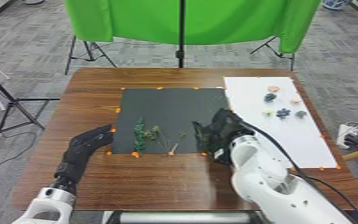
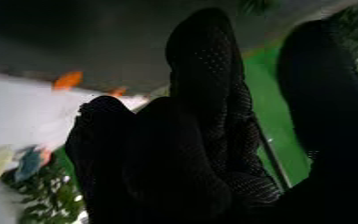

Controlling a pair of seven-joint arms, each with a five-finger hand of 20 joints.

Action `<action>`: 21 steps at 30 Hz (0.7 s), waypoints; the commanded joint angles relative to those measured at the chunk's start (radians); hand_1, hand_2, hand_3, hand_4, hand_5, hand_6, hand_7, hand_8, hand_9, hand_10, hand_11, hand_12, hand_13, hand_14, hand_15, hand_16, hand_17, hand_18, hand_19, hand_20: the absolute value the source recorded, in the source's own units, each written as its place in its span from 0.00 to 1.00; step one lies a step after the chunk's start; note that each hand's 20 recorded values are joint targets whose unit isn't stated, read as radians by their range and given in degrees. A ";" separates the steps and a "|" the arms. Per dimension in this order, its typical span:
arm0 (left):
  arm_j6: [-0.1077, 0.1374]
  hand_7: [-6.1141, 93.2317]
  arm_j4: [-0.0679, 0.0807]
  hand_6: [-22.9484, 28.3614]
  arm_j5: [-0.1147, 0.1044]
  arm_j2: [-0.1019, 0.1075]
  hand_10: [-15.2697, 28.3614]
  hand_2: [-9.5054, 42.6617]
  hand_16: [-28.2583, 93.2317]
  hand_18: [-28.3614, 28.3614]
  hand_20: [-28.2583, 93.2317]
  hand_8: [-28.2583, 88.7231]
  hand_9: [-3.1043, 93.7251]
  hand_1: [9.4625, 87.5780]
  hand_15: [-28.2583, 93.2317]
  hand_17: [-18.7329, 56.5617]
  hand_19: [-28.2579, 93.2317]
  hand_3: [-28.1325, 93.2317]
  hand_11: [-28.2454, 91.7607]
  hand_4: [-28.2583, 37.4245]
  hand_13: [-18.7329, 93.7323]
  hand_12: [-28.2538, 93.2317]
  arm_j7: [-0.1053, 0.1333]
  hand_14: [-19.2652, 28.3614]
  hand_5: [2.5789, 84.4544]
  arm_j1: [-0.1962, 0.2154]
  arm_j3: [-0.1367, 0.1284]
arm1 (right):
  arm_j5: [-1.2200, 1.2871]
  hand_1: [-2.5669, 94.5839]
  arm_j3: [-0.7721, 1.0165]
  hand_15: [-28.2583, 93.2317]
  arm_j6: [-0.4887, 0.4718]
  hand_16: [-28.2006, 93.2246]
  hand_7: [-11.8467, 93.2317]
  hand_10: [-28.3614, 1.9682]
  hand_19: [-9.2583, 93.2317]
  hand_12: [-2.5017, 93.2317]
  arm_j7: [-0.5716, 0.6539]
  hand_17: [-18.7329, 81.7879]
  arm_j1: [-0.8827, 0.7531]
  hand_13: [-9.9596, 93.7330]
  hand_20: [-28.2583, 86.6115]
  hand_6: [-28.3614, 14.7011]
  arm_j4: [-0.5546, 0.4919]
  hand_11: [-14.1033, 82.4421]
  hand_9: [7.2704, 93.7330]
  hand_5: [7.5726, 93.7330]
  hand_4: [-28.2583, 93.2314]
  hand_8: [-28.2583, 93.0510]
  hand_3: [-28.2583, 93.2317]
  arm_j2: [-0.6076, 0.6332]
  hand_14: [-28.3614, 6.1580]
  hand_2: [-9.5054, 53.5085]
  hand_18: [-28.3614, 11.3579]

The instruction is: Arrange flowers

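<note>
Fingers (image 2: 202, 65) closed: black-gloved right hand (image 1: 214, 134) at four o'clock on the black sheet (image 1: 171, 105)!
Greenery stage, it seems: slim green leafy stems (image 1: 140, 135) at eight o'clock on that sheet, small pastel and dark-blue flower heads (image 1: 283, 113) on the white sheet (image 1: 291, 145), two o'clock from the hand; a blossom pick looks next. Head view maps the brown wooden worktop (image 1: 158, 185), black-gloved left hand (image 1: 88, 139) at nine o'clock from the stems; right wrist view reveals the gloved fingers.
</note>
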 commanded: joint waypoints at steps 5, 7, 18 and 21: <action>-0.007 0.12 0.006 0.61 0.001 -0.007 0.70 0.15 0.22 0.76 0.38 0.21 0.46 0.26 0.44 0.29 0.36 0.74 0.39 0.17 0.44 0.33 -0.009 0.82 0.52 0.006 0.003 | -0.118 0.37 0.107 0.75 0.105 0.52 0.39 0.43 1.00 0.31 0.025 0.86 0.043 0.96 0.81 0.53 -0.005 0.54 0.88 0.75 0.14 0.19 0.73 0.135 0.70 0.00 0.44; -0.008 0.12 0.006 0.60 0.000 -0.007 0.70 0.15 0.22 0.76 0.38 0.21 0.46 0.26 0.44 0.29 0.36 0.74 0.39 0.17 0.44 0.33 -0.009 0.82 0.52 0.006 0.004 | -0.113 0.38 0.115 0.76 0.087 0.53 0.34 0.41 1.00 0.31 0.044 0.83 0.066 0.93 0.81 0.53 0.013 0.45 0.84 0.71 0.15 0.19 0.74 0.162 0.66 0.00 0.41; -0.009 0.12 0.005 0.61 -0.001 -0.002 0.70 0.15 0.22 0.76 0.38 0.21 0.46 0.26 0.44 0.29 0.36 0.74 0.39 0.17 0.44 0.33 -0.020 0.82 0.52 0.007 0.001 | -0.081 0.43 0.060 0.78 -0.092 0.52 0.25 0.32 1.00 0.28 0.073 0.76 0.171 0.83 0.78 0.65 0.154 0.31 0.58 0.56 0.14 0.18 0.78 0.200 0.52 0.00 0.33; -0.011 0.12 0.005 0.60 -0.002 -0.001 0.70 0.15 0.22 0.76 0.38 0.21 0.46 0.26 0.44 0.29 0.36 0.74 0.39 0.17 0.44 0.33 -0.020 0.82 0.52 0.006 0.001 | -0.082 0.44 0.043 0.79 -0.110 0.52 0.25 0.33 1.00 0.28 0.073 0.76 0.175 0.82 0.78 0.65 0.183 0.31 0.57 0.54 0.14 0.17 0.79 0.204 0.52 0.00 0.33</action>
